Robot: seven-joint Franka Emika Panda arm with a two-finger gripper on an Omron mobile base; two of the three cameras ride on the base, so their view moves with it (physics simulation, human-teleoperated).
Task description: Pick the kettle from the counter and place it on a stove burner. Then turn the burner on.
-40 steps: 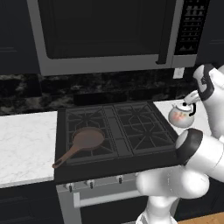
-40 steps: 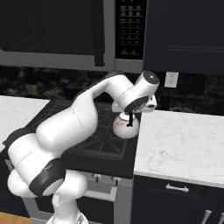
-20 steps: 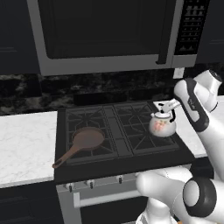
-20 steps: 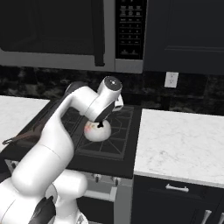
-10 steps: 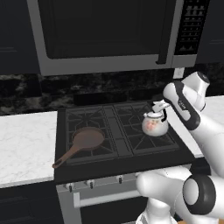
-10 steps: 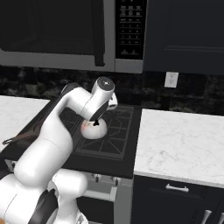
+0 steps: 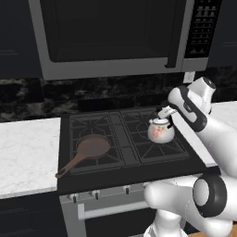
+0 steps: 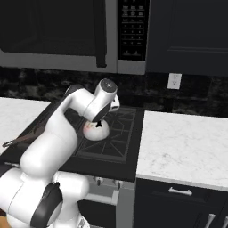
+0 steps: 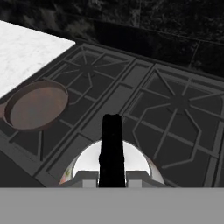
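Kettle, small, round, white-silver w/ pinkish marks (image 7: 160, 131), is seen over the front right stove burner, a black cast-iron grate square (image 7: 159, 141); contact w/ the grate can't be judged. In the right base view the kettle (image 8: 96, 131) is half hidden behind the white arm. Its black arched handle (image 9: 111, 151) is shown in the hand view running up the middle of the shiny lid, w/ the two-finger gripper (image 7: 166, 112) closed on it from above; the fingertips themselves are hidden.

To the left, a brown long-handled frying pan (image 7: 88, 152) is set on the front left grate, nothing visible in it, handle pointing toward the stove's front left corner. Pan and kettle are well apart.

White marble-look counter w/ faint grey veins (image 8: 187, 149) is laid on both sides of the black stove. Farther back, a black speckled wall panel (image 7: 28, 99) is seen, w/ a large microwave (image 7: 111, 34) mounted above.
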